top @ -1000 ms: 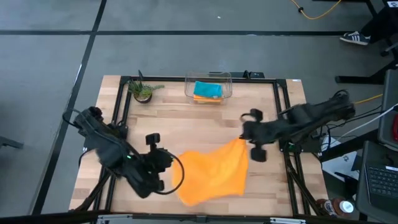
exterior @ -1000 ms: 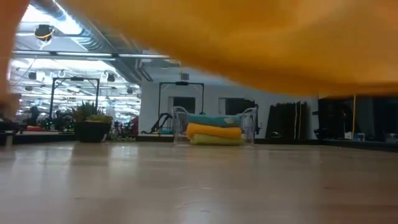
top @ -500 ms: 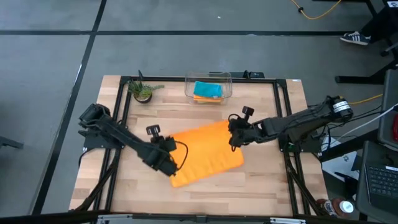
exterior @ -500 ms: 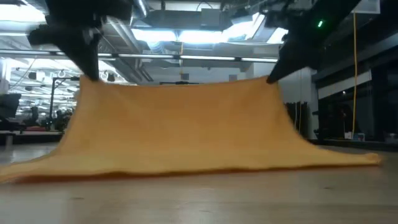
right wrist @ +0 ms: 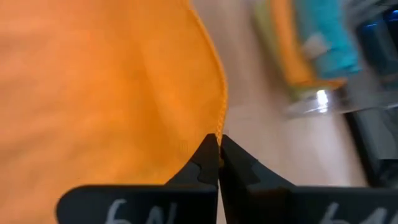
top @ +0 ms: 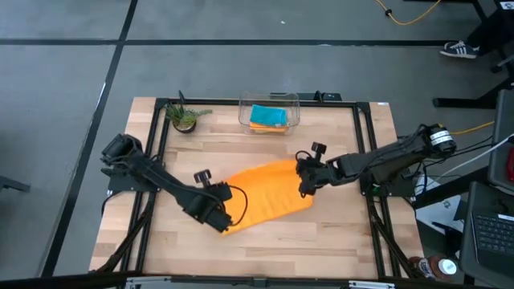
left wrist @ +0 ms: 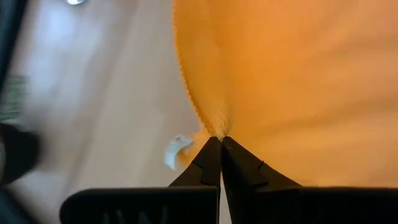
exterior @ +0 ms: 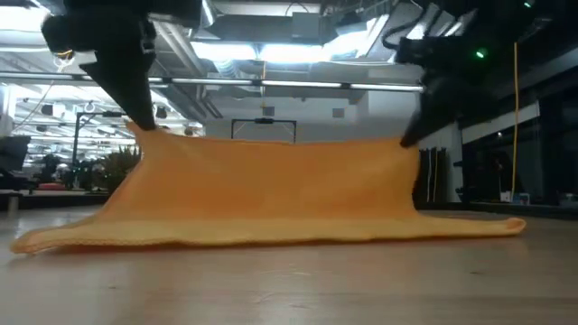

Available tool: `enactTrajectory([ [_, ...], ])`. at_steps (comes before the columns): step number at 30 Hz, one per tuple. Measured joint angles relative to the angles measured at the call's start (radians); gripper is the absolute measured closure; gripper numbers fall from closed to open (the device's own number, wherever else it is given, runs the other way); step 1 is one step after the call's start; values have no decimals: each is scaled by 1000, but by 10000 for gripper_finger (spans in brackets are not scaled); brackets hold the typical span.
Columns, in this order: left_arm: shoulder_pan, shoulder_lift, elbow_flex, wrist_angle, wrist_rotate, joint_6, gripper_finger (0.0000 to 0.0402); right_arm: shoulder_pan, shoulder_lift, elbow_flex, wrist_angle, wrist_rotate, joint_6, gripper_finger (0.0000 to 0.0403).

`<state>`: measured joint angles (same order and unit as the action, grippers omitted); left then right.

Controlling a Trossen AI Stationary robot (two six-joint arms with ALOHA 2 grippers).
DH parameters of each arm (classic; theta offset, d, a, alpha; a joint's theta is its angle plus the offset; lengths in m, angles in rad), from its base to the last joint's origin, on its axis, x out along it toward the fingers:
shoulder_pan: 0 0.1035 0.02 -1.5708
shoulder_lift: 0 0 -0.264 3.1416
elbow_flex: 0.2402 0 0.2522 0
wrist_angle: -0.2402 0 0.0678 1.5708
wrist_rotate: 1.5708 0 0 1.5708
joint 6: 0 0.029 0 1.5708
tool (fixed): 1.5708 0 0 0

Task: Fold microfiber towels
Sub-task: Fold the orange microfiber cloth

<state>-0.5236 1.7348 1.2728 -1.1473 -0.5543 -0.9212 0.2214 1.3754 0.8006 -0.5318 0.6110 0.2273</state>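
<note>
Two grippers: both pinch the bright orange square microfiber towel (top: 261, 194) mid-table.
Left gripper (left wrist: 221, 138): pressed together on its near-left corner.
Right gripper (right wrist: 218, 137): clamped on its right edge.
Far back: clear plastic bin (top: 269, 113) holding folded teal and orange towels (top: 267, 117).

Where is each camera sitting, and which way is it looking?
High view: above the table, looking straight down; shows both arms and the orange towel.
Low view: at tabletop height, looking level across; arms come in from above.
Left wrist view: on the left arm; its shut left claw pinches the towel's edge.
Right wrist view: on the right arm; shut right claw, bin beyond.
All share the towel.
</note>
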Motion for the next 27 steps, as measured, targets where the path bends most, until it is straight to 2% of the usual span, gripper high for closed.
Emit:
enactTrajectory([
  [8,-109,27,0,203,-3,-43,401,94,0,-115,6,-92,117,403],
  [19,-158,153,0,278,25,-73,401,246,0,-128,37,-187,241,401],
  [23,-158,178,0,297,56,-73,401,268,0,-128,48,-264,281,378],
  [27,-157,178,0,300,92,-72,390,274,0,-128,53,-344,291,333],
])
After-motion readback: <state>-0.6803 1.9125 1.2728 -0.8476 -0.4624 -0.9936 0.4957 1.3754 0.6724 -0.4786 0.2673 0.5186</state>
